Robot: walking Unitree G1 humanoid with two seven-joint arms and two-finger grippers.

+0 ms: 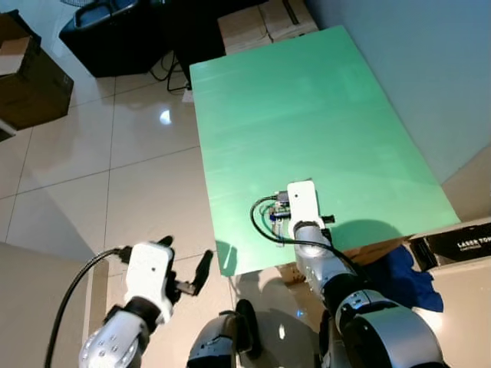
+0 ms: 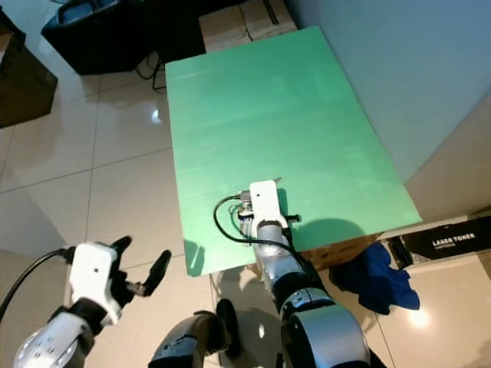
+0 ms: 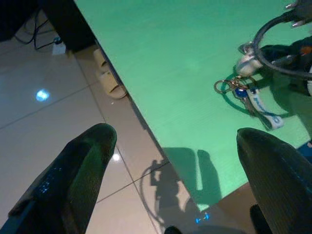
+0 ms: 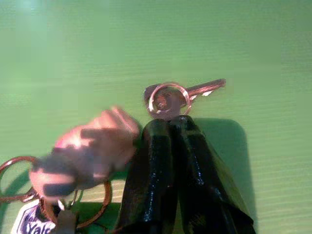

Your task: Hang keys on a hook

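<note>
We take the green table [image 1: 307, 115] as our landmark. The keys [image 3: 246, 95] lie flat on it, close to its near edge, as a small bunch: some rings, a blue-headed key, a white tag with blue letters [image 3: 265, 111], and a pale blurred charm [image 4: 85, 153]. One single key on its own ring [image 4: 168, 97] lies a little apart from the rest of the bunch.

Our right gripper [image 4: 170, 127] is low over the table, just at the bunch. Its two black fingers are pressed together, with the tips touching the ring of the single key. We cannot see any metal between them, so we judge that nothing is caught yet. Our left gripper [image 1: 184, 270] hangs beside the table, above the tiled floor [image 1: 92, 169], off the table's near left corner. Its fingers are spread wide and hold nothing.

We judge that the step in hand is the picking up of the keys, so the task is only at its beginning. The next move asks the right fingers to part a little, go around a ring or the tag, and press together on it before lifting. Flat metal on a smooth top may slide away, so a slow approach seems wise. We see no hook on or near the table; it must be found afterwards.
</note>
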